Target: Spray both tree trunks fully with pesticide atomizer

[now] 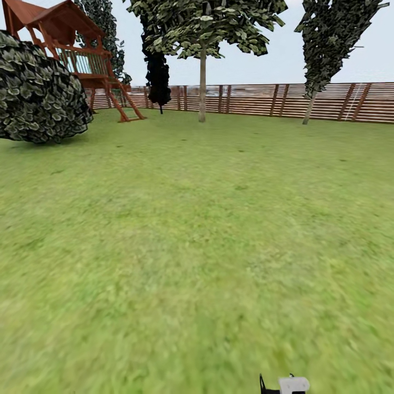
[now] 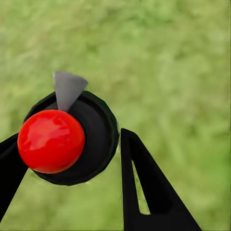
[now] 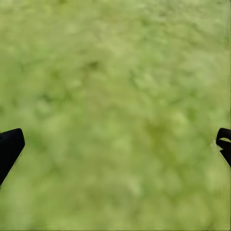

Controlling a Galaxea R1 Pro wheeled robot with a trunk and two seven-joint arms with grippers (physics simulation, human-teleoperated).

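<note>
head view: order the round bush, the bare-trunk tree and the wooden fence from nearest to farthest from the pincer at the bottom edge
1. Round bush, left side, closest to the pincer.
2. Bare-trunk tree, centre, on the far lawn.
3. Wooden fence, behind the tree, along the back.

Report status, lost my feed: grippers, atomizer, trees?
Left gripper shut on atomizer, red cap up. Right gripper open over grass. Tree trunk far ahead by fence; open lawn between.

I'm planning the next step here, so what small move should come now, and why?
Probably roll the base forward toward the middle tree. The left end effector appears already closed around the atomizer, while that tree stands far across the lawn by the fence, likely too distant for spray to reach its trunk.
</note>
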